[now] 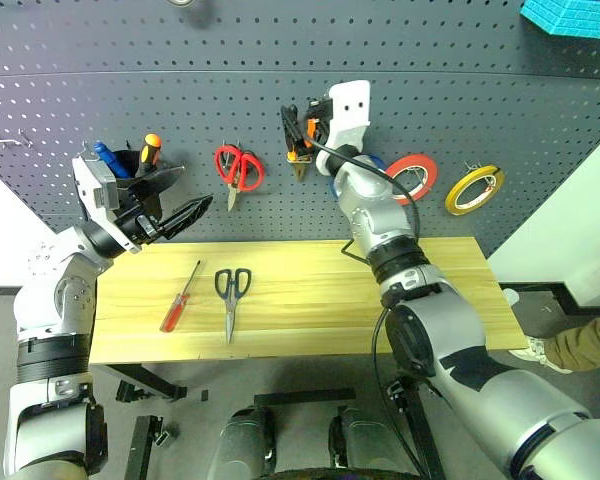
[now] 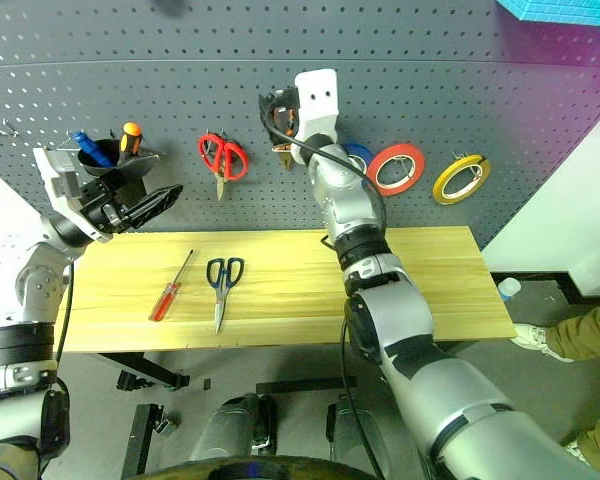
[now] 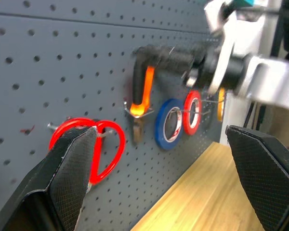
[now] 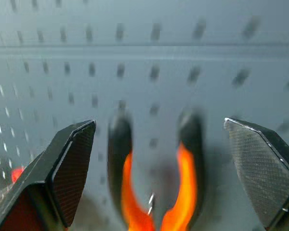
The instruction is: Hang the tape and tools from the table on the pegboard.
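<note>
A: Right gripper (image 4: 159,159) state?
B: Fingers spread wide, nothing pinched. In the right wrist view the orange-and-black-handled pliers (image 1: 298,140) sit between the fingers, touching neither, hanging on the dark grey perforated pegboard (image 1: 180,60), upper centre of the head view.
A: Left gripper (image 1: 185,216)?
B: Also released and empty, mid-left of frame, above the left end of the light wooden table (image 1: 310,300).
A: Tape?
B: Thin red ring-shaped tape roll (image 1: 413,177) is on the pegboard, right of centre, between a blue roll (image 3: 167,123) and a yellow roll (image 1: 473,189).
A: What's on the table?
B: Slim red-handled screwdriver (image 1: 179,296) and dark-handled scissors with silver blades (image 1: 231,299), side by side, left of centre, lower half of the frame.
A: Other board items?
B: Red-handled scissors (image 1: 239,168) hang left of the pliers; a black holder (image 1: 145,178) with an orange-capped tool at upper left.
</note>
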{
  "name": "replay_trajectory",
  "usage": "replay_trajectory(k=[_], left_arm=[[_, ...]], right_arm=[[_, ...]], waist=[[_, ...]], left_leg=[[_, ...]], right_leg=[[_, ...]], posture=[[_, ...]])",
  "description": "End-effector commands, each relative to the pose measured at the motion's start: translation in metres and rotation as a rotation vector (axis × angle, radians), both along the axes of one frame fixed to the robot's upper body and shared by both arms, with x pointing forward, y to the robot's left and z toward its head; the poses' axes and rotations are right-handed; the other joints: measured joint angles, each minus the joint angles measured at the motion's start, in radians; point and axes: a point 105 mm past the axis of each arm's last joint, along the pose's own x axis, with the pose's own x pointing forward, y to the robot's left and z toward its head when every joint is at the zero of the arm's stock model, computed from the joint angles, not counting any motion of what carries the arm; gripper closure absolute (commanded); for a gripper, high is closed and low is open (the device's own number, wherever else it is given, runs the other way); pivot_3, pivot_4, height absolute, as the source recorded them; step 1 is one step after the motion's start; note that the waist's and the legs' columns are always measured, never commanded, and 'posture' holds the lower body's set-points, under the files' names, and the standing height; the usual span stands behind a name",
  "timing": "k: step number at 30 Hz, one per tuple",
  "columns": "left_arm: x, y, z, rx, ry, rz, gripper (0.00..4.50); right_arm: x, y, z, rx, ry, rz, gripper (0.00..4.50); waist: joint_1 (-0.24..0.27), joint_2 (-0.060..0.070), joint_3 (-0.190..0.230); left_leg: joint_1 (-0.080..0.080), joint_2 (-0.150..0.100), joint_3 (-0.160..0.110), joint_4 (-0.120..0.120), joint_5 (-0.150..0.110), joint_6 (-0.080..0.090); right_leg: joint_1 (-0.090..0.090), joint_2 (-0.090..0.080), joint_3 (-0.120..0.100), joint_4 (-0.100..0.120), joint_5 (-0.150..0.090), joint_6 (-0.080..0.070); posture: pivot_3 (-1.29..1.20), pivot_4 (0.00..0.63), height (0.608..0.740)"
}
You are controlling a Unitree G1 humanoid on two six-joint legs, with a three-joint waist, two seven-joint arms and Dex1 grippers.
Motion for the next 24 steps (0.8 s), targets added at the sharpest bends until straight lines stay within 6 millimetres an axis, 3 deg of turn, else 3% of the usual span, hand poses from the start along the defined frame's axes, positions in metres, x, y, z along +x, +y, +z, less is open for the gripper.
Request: replay_trajectory(k=[1,3,7,11,16,20,24], left_arm=[[-0.003,-0.003,-0.004,0.053,0.001,0.009,0.0],[-0.004,-0.003,-0.01,0.055,0.034,0.012,0.0],[-0.006,-0.007,-0.044,0.123,0.152,0.074,0.0],[-0.001,-0.011,-0.068,0.167,0.252,0.149,0.0],[0.005,-0.022,-0.112,0.222,0.428,0.269,0.0],[0.006,-0.036,-0.13,0.174,0.558,0.336,0.0],[0.002,-0.038,-0.152,0.169,0.661,0.42,0.0]], right_arm=[[-0.03,-0.02,0.028,0.014,-0.091,0.081,0.03],[-0.044,-0.028,0.025,0.001,-0.062,0.133,0.03],[-0.094,-0.057,-0.018,-0.163,0.142,0.395,0.03],[-0.105,-0.072,-0.046,-0.268,0.293,0.454,0.03],[-0.114,-0.081,-0.087,-0.488,0.423,0.54,0.03],[-0.108,-0.077,-0.096,-0.538,0.439,0.585,0.03],[-0.112,-0.064,-0.103,-0.618,0.345,0.705,0.03]], waist=[[0.002,0.0,0.0],[0.002,0.0,0.0],[0.008,0.001,0.0],[0.002,0.002,0.0],[0.002,0.002,0.0],[0.007,0.002,0.001],[0.021,0.002,0.001]], left_leg=[[0.0,0.0,0.0,0.0,0.0,0.0],[0.0,0.0,0.0,0.0,0.0,0.001],[0.0,0.0,-0.001,0.0,-0.001,0.003],[0.001,0.002,0.0,0.0,-0.001,0.004],[0.004,0.002,0.0,0.0,-0.001,0.004],[0.003,0.002,0.001,0.0,-0.001,0.005],[0.003,0.003,0.001,0.0,-0.001,0.005]], right_leg=[[0.0,0.0,0.0,0.0,0.0,0.0],[0.001,-0.001,0.0,-0.001,0.0,0.0],[0.001,-0.002,0.0,-0.003,0.0,0.0],[0.002,-0.001,0.0,-0.004,0.001,-0.002],[0.005,-0.001,0.0,-0.006,0.0,-0.007],[0.005,-0.002,0.001,-0.008,0.0,-0.007],[0.004,-0.001,0.001,-0.007,0.002,-0.004]], posture=[[0.12,0.03,0.74],[0.11,0.042,0.74],[0.09,0.06,0.74],[0.08,0.073,0.74],[0.08,0.085,0.74],[0.09,0.09,0.74],[0.1,0.096,0.74]])
